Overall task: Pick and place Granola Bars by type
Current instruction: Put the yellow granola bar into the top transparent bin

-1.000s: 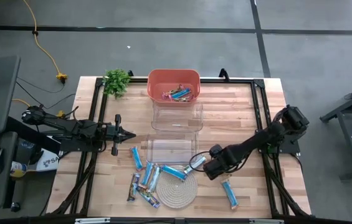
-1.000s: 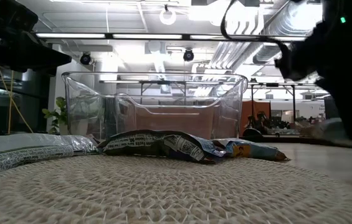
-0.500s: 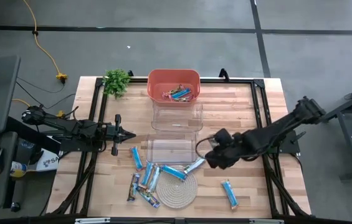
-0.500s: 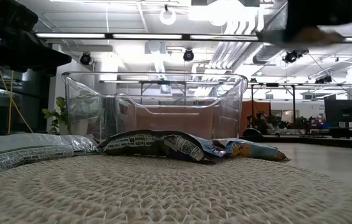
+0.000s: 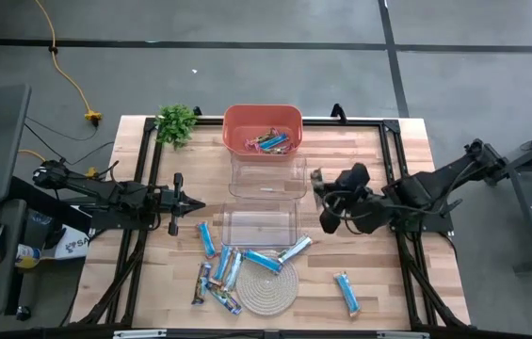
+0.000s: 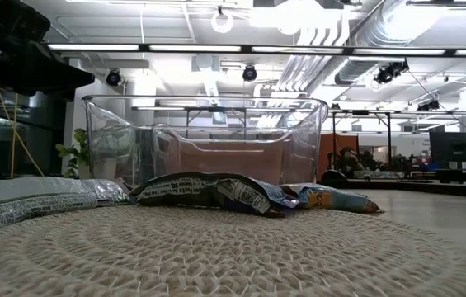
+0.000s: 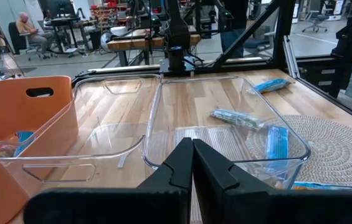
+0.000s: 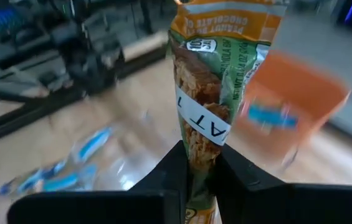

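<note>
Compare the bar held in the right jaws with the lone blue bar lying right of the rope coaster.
The held granola bar has an orange-and-green wrapper; the lone blue bar is light blue. The held bar stands on end, pinched by the right gripper above the table; the blue bar lies flat on the wood, untouched. Both are slim wrapped bars.

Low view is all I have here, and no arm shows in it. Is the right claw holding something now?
Observer: Yes. The right claw is shut on a granola bar with a green and orange wrapper.
Operator: Where is that arm?
Observer: It is lifted to the right of the two clear bins, past the far one.
Operator: And the left claw?
Observer: The left claw waits shut at the table's left side.
</note>
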`<state>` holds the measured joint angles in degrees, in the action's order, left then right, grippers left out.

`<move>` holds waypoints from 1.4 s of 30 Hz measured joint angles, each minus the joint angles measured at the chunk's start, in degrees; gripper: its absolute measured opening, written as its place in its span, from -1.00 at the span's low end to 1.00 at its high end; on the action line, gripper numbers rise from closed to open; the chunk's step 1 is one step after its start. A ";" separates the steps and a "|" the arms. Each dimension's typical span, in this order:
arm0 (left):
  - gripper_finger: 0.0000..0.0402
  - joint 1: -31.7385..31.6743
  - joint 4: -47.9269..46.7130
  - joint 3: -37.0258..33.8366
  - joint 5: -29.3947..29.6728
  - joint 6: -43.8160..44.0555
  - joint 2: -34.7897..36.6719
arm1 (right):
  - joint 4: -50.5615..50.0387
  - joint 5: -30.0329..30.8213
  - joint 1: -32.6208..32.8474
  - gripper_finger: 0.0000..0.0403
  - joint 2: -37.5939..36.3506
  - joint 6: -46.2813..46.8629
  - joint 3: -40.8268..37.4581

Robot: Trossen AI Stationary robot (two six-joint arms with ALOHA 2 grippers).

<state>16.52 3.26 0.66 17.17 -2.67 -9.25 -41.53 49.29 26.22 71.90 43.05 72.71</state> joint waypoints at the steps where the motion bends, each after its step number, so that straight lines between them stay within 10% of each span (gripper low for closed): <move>1: -0.96 0.02 0.00 0.01 0.01 0.01 -0.01 | 1.74 1.59 0.00 -0.78 0.00 -3.02 -0.01; 12: -0.96 0.00 -0.01 -0.01 0.00 0.00 0.01 | 22.08 8.99 -5.05 -0.81 0.02 -34.69 -0.02; 35: -0.96 0.02 -0.02 0.01 -0.01 0.01 0.00 | 47.81 -52.09 -41.16 -0.78 8.48 -35.53 -0.02; 42: -0.96 0.01 -0.01 0.01 -0.01 0.01 0.01 | 47.70 -59.89 -44.33 -0.80 17.53 -32.52 -0.02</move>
<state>16.53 3.25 0.67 17.17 -2.66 -9.23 6.17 -10.60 -18.11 89.43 10.52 72.69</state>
